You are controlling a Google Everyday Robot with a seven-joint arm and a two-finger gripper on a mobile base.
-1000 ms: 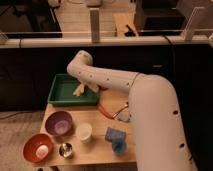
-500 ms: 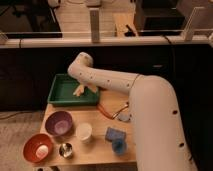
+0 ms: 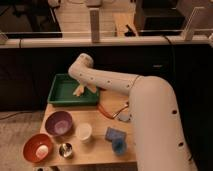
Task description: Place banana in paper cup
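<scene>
My arm reaches from the lower right over the table to the green tray (image 3: 60, 95) at the back left. My gripper (image 3: 86, 89) is low over the tray's right part. A small pale yellow piece, the banana (image 3: 78, 91), shows right at the gripper's tip inside the tray; I cannot tell whether it is held. The white paper cup (image 3: 83, 132) stands upright on the wooden table (image 3: 95, 150) in front of the tray, well apart from the gripper.
A purple bowl (image 3: 58, 123) is left of the cup. An orange bowl (image 3: 38, 147) and a small metal cup (image 3: 65, 149) stand at the front left. A red chilli-like thing (image 3: 106, 111) and blue objects (image 3: 116, 139) lie beside my arm.
</scene>
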